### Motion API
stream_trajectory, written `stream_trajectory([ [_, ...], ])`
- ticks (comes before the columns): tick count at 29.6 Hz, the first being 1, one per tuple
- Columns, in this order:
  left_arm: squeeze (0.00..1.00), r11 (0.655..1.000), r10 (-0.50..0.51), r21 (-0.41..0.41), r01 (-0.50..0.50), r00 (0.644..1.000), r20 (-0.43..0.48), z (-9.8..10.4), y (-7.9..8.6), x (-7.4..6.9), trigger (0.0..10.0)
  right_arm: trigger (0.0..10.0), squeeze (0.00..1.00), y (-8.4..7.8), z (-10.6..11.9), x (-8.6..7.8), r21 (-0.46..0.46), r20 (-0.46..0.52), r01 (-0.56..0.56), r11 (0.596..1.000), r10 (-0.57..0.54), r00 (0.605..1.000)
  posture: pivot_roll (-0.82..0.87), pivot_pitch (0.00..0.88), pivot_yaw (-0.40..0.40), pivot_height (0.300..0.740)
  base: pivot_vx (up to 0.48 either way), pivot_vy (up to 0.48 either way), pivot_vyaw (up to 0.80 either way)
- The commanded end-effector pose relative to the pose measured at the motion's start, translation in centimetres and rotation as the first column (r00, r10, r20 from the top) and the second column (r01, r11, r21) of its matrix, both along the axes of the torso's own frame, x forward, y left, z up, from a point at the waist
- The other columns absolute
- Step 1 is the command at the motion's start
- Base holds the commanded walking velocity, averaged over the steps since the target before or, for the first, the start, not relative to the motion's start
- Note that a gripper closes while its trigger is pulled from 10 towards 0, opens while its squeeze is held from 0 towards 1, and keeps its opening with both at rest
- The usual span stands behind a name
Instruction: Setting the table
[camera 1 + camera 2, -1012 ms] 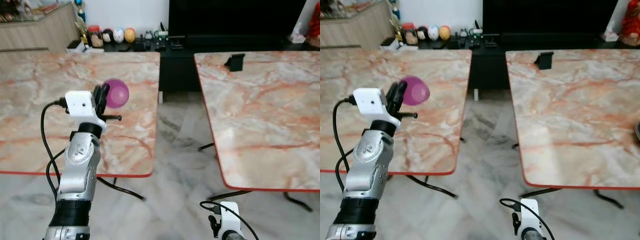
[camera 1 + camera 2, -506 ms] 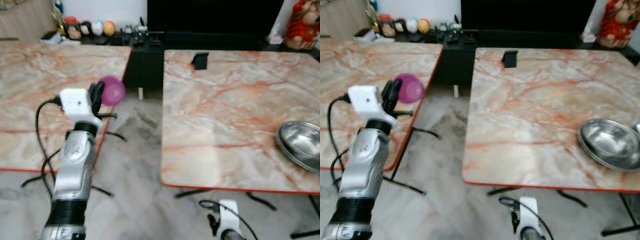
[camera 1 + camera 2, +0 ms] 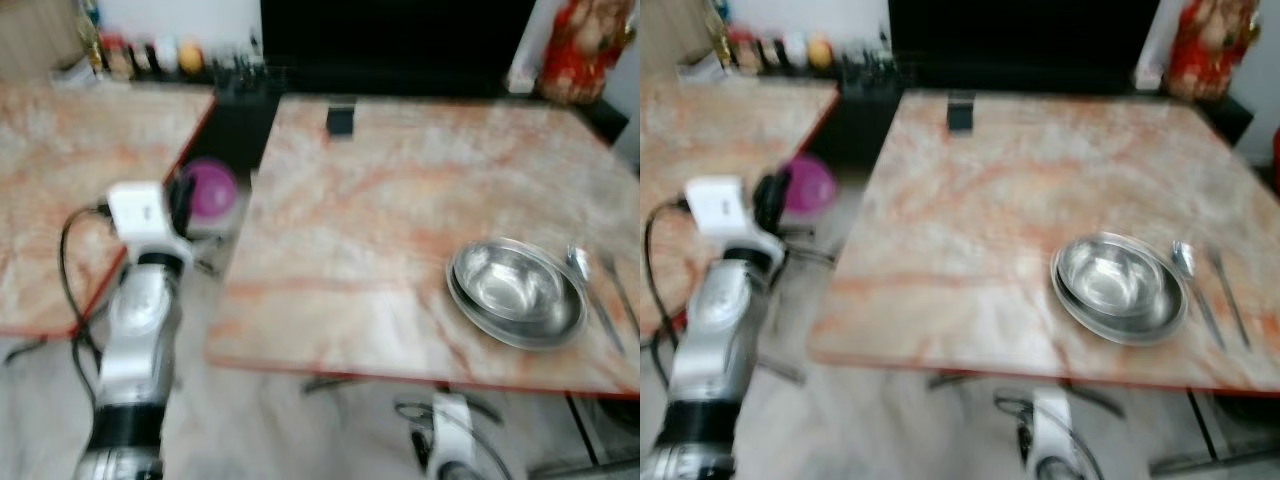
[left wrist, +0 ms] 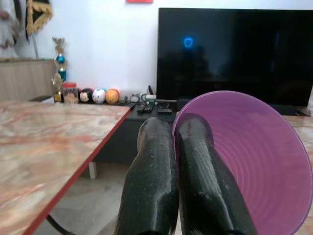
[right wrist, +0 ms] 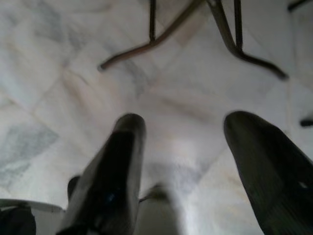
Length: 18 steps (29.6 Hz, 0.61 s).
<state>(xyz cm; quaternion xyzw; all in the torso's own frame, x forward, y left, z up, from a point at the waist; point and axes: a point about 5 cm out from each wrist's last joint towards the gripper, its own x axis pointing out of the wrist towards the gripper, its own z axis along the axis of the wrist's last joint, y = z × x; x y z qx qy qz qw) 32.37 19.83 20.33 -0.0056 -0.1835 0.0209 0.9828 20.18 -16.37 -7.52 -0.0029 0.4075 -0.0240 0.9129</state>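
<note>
The left gripper (image 4: 176, 166), fingers clamped on a purple cup (image 3: 210, 188), carries it toward the table (image 3: 380, 200) holding a steel bowl (image 3: 515, 290); next, likely setting it down nearby, while the right gripper (image 5: 195, 161) hangs spread above the floor.

I see two tables: one (image 3: 60, 200) at frame left, other (image 3: 400, 210) centre-right, floor gap btwn. Bowl (image 3: 515, 292) on right table, lower right; utensils (image 3: 590, 285) just right of it. Small stand (image 3: 341, 119) near its far edge. TV (image 4: 234, 54) behind.
</note>
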Motion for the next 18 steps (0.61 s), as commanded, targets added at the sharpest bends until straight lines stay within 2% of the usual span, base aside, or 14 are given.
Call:
stream_trajectory([
  [1, 0.00, 1.000, -0.014, 0.007, 0.014, 1.000, 0.013, 0.3, -0.4, 0.1, 10.0, 10.0, 0.00, -0.9, -0.1, -0.2, -0.022, -0.008, 0.009, 1.000, -0.010, 1.000, -0.04, 0.000, 0.016, 0.740, 0.000, -0.472, 0.00],
  [14, 0.00, 0.998, -0.026, 0.059, 0.027, 0.999, -0.027, -0.1, 0.5, 0.3, 10.0, 10.0, 0.00, -1.0, -0.1, -0.4, -0.025, -0.010, 0.002, 1.000, -0.002, 1.000, -0.04, 0.000, 0.014, 0.740, 0.000, -0.472, 0.00],
  [16, 0.00, 0.997, -0.025, 0.075, 0.029, 0.998, -0.056, -0.5, 0.6, 0.4, 10.0, 10.0, 0.00, -1.0, -0.1, -0.4, -0.026, -0.011, 0.000, 1.000, 0.000, 1.000, -0.04, 0.000, 0.013, 0.740, 0.000, -0.472, 0.00],
  [18, 0.00, 0.997, -0.031, 0.072, 0.037, 0.995, -0.091, -0.9, 0.8, 0.6, 10.0, 10.0, 0.00, -1.1, -0.1, -0.4, -0.026, -0.011, -0.002, 1.000, 0.001, 1.000, -0.05, 0.000, 0.010, 0.740, 0.000, 0.000, 0.00],
])
